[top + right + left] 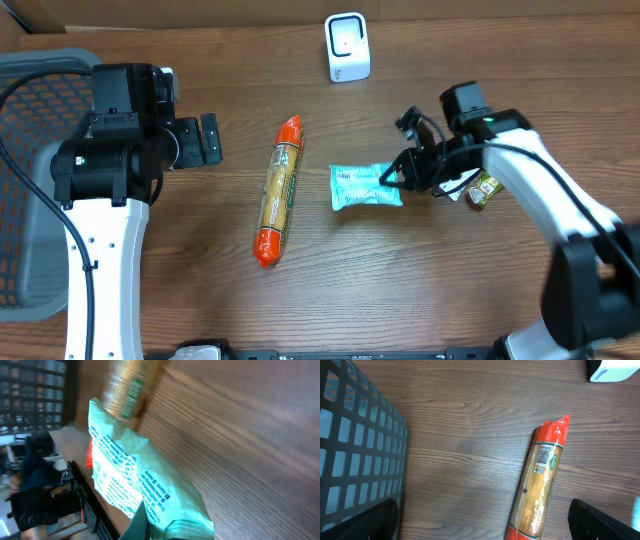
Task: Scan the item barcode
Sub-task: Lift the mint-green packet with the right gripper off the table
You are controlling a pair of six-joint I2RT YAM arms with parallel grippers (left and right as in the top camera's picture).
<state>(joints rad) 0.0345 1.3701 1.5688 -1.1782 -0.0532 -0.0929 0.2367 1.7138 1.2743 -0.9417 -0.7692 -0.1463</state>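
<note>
The pale green packet sits on the near side of the white scanner, a little towards the robot's right and well apart from it. The right tool is clenched on the packet's right-hand end, pinching only the crimped edge (the right wrist view shows printed text on the upturned face, but no barcode I can make out); whether the packet has left the worktop I cannot tell.

The likely trouble is that so thin a pinch on crinkly film lets the packet sag, twist or slip on the way to the scanner, so the code faces away from the window; a hasty swing could also knock the scanner over.

A long tube with orange ends lies nearer than the scanner and to its left; a small green-and-yellow packet lies to its right, under the right arm. The left tool is released, spread wide and empty, far left of the scanner; a grey mesh basket stands farther left.

The worktop is dark wood grain, matte and flat; the room beyond its edge is dim and unclear.
</note>
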